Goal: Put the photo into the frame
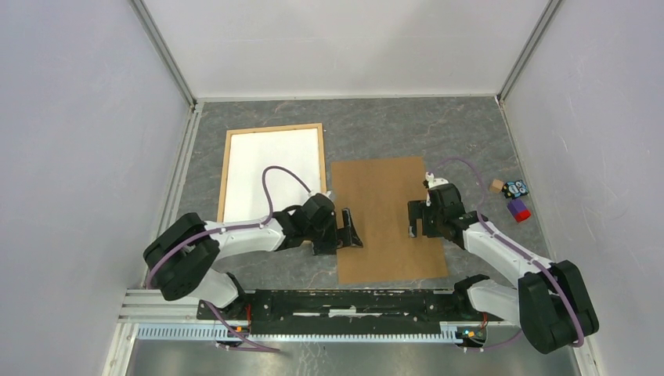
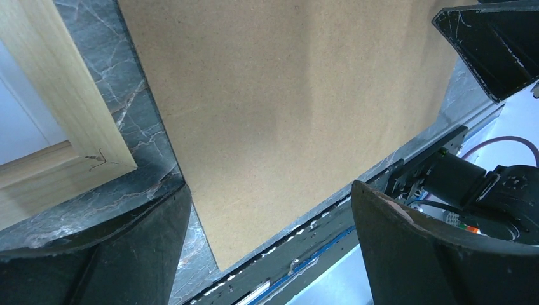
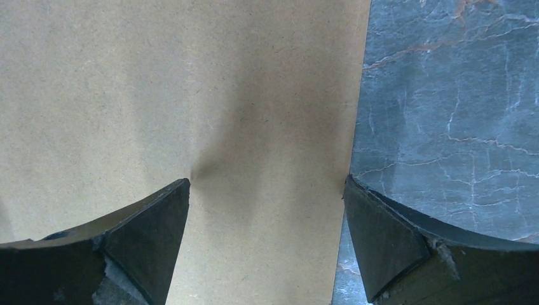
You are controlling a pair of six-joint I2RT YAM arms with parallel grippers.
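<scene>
Top view: thin light natural-wood rectangular frame [image 1: 224, 176] lies flat at 10 o'clock on the grey marbled table [image 1: 470, 133]. A plain white rectangular panel [image 1: 272, 172] fills the opening. Can't tell whether this is a mat or a sheet lying face down.

Flat plain brown rectangular board [image 1: 380, 188] sits at centre, just beside the frame and apart from it.

The orange-and-green flower photo shows in no view. Where it is cannot be told.

Left claw [image 1: 351, 229]: jaws wide open, empty, low over the board's 9 o'clock edge. Right claw [image 1: 413, 219]: jaws also spread, empty, at the board's 3 o'clock side. In its wrist view one finger is over the board and the other over bare table.

Small coloured toy blocks [image 1: 515, 196] at 3 o'clock, well apart from the rest.

Progress, as a judgement: early. No print is seen in the frame and nothing is gripped. Finding the photo, seating it and closing up with the board all look left to do.
</scene>
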